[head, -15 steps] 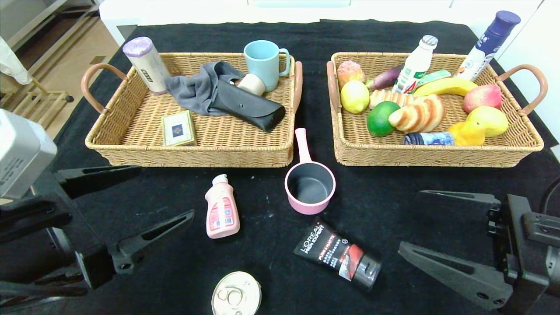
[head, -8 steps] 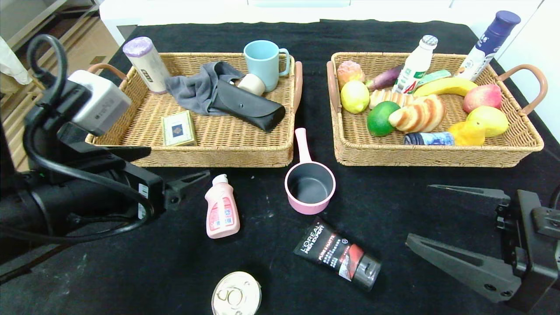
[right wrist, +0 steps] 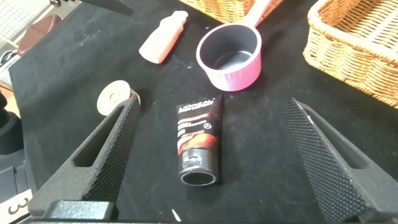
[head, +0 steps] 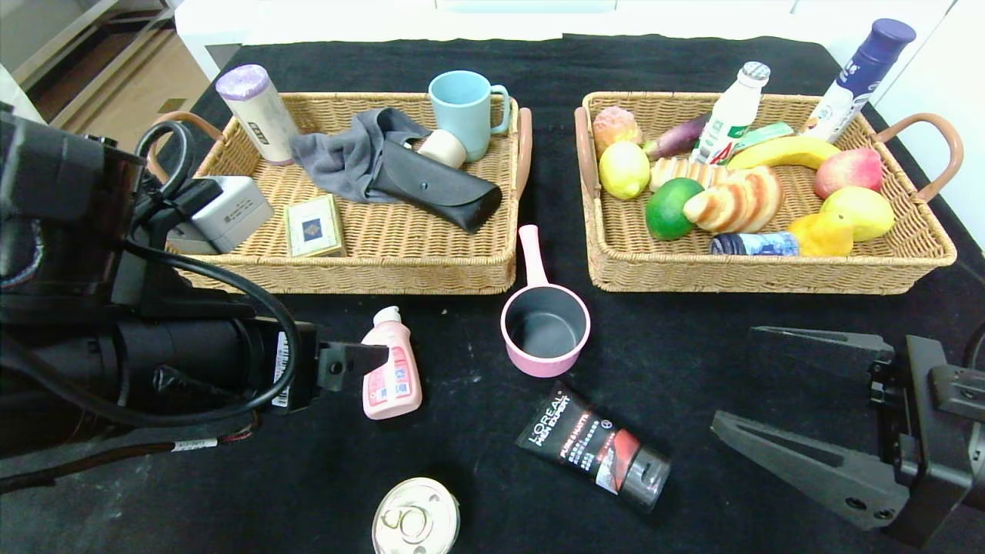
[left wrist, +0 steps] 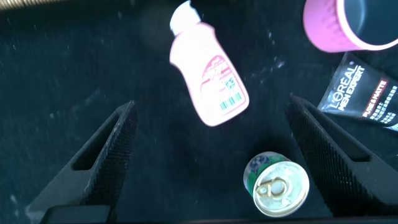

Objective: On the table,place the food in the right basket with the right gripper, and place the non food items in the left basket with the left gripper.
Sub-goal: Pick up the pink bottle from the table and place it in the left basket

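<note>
Swinging in from the near left edge over the last second, the left gripper (head: 362,362) now hangs over the black table (head: 477,477) right beside the pink bottle (head: 391,363), its fingers spread wide with nothing between them; from its own wrist camera the bottle (left wrist: 208,73) lies roughly midway between the two fingers, just ahead of them. Nearest of all sits a small tin can (head: 415,517) on its base, and just right of it the black L'Oreal tube (head: 594,449) lies flat. At the near right the right gripper (head: 800,408) waits well above the table, also wide open and empty, barely shifted. A little farther back is the pink saucepan (head: 545,322), its handle pointing into the gap between the baskets. Beyond these, the left basket (head: 231,261) already holds a mug, a glasses case, a cloth and other non-food things, and the right basket (head: 769,273) is full of fruit, bread and bottles. To my eye the step in hand is the left arm's reach for the pink bottle. Next it needs to move forward over the bottle, come down, close across the bottle's narrow width, then lift it clear of the near rim into the left basket.
</note>
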Motion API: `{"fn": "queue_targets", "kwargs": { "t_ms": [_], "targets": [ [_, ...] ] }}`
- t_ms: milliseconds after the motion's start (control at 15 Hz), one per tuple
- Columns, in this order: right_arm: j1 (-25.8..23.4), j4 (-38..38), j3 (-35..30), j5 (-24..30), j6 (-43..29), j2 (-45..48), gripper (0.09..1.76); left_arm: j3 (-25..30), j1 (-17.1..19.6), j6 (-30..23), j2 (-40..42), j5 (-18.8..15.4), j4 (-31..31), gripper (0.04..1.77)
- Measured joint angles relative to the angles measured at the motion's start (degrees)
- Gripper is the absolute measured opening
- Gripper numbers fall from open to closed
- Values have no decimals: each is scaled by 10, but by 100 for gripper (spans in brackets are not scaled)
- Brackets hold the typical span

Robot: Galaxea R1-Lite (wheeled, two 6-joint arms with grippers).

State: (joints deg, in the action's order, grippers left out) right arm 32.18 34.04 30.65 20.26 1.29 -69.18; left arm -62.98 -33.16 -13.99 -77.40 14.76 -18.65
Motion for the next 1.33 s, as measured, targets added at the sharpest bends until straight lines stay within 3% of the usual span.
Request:
{"fn": "queue_targets", "kwargs": {
  "t_ms": [733, 933, 1067, 1200, 1333],
  "targets": [
    [9, -5, -1, 1, -1, 29, 171, -5, -11, -4, -26, -1, -4, 172],
    [9, -5, 0, 0, -1, 34, 171, -33, -22, -13, -46, 26, -41, 172],
    [9, -5, 0, 0, -1, 36, 171, -65, -31, -56, -69, 50, -89, 172],
    [9, -5, 0, 0, 0, 38, 171, -105, -37, -114, -98, 53, -130, 172],
    [8, -5, 0, 0, 0, 38, 171, -130, -40, -138, -124, 53, -154, 172]
  ]
}}
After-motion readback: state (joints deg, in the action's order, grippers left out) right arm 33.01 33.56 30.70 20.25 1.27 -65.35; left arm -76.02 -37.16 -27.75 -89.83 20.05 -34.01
